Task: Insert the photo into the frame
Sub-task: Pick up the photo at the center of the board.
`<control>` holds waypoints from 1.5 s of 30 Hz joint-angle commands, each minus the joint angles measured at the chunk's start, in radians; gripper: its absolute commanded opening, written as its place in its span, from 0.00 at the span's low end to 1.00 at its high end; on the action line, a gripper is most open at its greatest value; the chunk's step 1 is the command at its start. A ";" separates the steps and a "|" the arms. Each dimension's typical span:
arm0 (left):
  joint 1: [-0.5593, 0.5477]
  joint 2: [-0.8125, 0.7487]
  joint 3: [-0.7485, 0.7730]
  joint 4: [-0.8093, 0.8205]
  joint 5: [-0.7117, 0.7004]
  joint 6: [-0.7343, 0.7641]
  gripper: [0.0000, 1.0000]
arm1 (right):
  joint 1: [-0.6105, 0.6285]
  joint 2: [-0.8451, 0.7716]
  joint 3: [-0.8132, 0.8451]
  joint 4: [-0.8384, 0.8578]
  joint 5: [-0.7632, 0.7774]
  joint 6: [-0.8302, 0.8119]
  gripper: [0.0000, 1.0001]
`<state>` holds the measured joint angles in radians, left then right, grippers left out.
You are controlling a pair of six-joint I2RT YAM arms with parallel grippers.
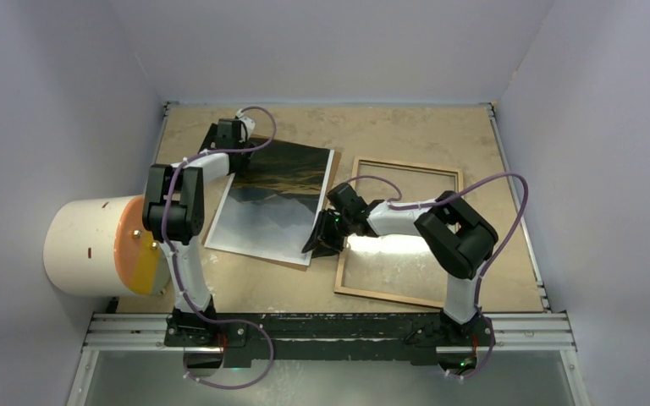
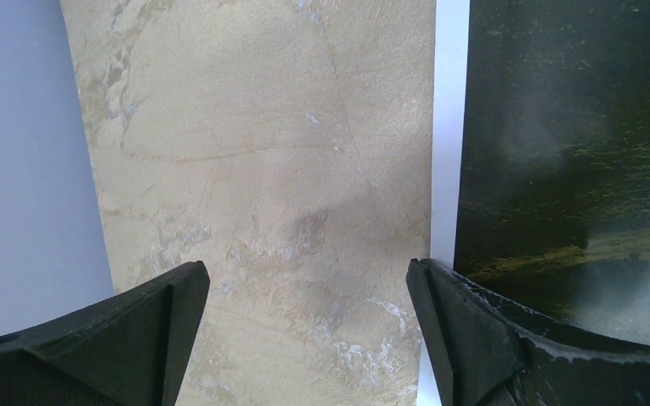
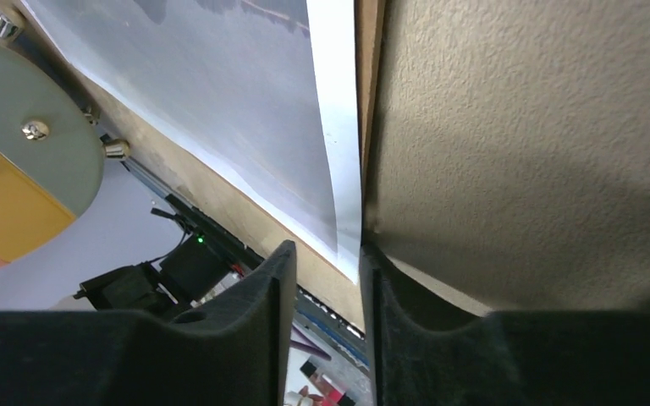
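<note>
The photo, a dark mountain scene fading to pale grey, lies left of centre on a brown backing board. To its right the frame lies flat, showing light wood rails. My left gripper hovers open at the photo's far left corner. In the left wrist view its open jaws hang over bare table, one finger over the photo's white border. My right gripper is at the photo's near right corner. Its jaws stand narrowly apart, the photo's corner and board edge reaching between their tips.
A white cylinder with an orange face stands at the left wall; its disc shows in the right wrist view. A metal rail runs along the near edge. Pale walls close the table on three sides.
</note>
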<state>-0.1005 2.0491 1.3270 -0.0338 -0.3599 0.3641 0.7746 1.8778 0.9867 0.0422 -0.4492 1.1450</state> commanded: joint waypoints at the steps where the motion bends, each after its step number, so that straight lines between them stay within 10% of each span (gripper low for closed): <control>1: -0.021 0.037 -0.058 -0.142 0.047 0.009 0.97 | 0.007 0.002 0.007 0.011 -0.013 0.019 0.32; 6: -0.021 0.036 -0.061 -0.138 0.045 0.012 0.97 | 0.006 -0.022 0.010 -0.021 0.009 0.005 0.12; 15: -0.022 0.033 -0.068 -0.133 0.045 0.015 0.97 | 0.006 -0.066 0.021 -0.021 0.010 0.010 0.06; 29: -0.022 0.017 -0.069 -0.141 0.055 0.020 0.97 | 0.003 -0.058 -0.066 0.241 -0.027 0.147 0.32; 45: -0.022 0.008 -0.067 -0.149 0.065 0.017 0.97 | 0.002 -0.084 -0.183 0.357 0.016 0.279 0.31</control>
<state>-0.1074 2.0415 1.3102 -0.0174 -0.3691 0.3859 0.7784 1.8175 0.8223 0.3233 -0.4446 1.3716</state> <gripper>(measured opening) 0.969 0.316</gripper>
